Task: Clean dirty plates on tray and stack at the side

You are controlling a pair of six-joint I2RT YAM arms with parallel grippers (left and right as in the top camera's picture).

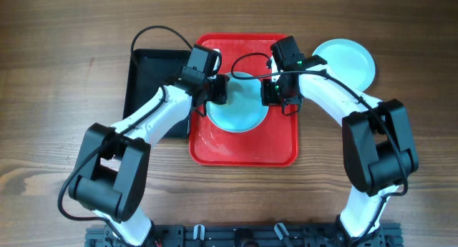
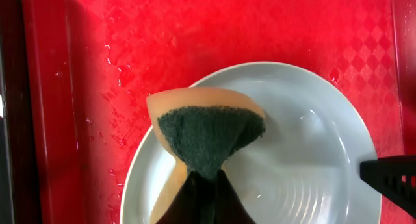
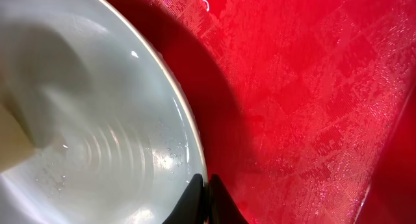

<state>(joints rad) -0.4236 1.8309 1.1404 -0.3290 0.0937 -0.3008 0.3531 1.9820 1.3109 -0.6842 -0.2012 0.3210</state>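
Note:
A light aqua plate (image 1: 236,107) lies wet on the red tray (image 1: 243,150), about in its middle. My left gripper (image 1: 217,89) is over the plate's left part, shut on an orange sponge with a dark green scouring face (image 2: 209,133); the sponge rests on the plate (image 2: 305,165). At the plate's right edge, my right gripper (image 1: 275,97) is shut on the plate's rim (image 3: 195,146), one finger inside and one outside. In the right wrist view my right gripper (image 3: 207,185) pinches that rim above the tray (image 3: 312,87). Another plate (image 1: 348,61) lies on the table right of the tray.
A black tray (image 1: 147,71) stands left of the red one, partly under my left arm. Water drops and wet streaks (image 2: 110,100) lie on the red tray around the plate. Bare wooden table (image 1: 57,97) surrounds both trays.

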